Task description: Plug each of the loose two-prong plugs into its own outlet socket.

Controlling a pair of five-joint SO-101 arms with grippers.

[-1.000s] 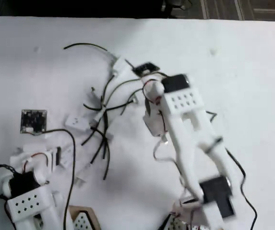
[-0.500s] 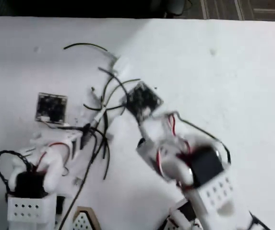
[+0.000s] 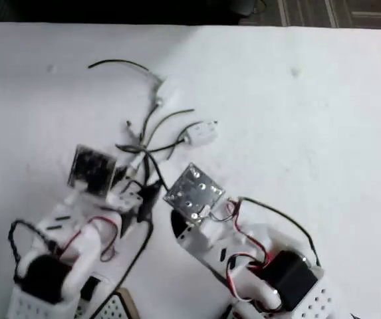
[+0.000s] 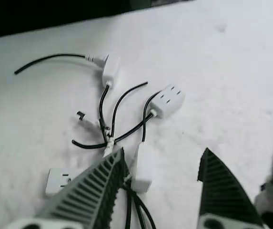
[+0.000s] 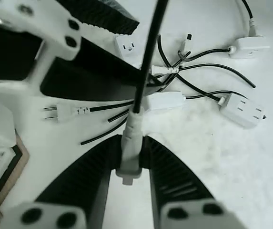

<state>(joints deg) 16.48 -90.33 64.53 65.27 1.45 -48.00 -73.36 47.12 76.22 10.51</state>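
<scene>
Down on the bench (image 3: pixel 310 100), four white outlet blocks (image 4: pixel 167 100) sit clustered; left end effector (image 4: pixel 164 153) gapes wide, right end effector (image 5: pixel 131 143) pinches one plug (image 5: pixel 129 160), a second plug (image 5: pixel 62 112) lies loose.

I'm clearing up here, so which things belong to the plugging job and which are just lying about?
For the job: triple outlet, single outlet, loose plug, plug in the right gripper.
Lying about: wood-edged tray.
</scene>
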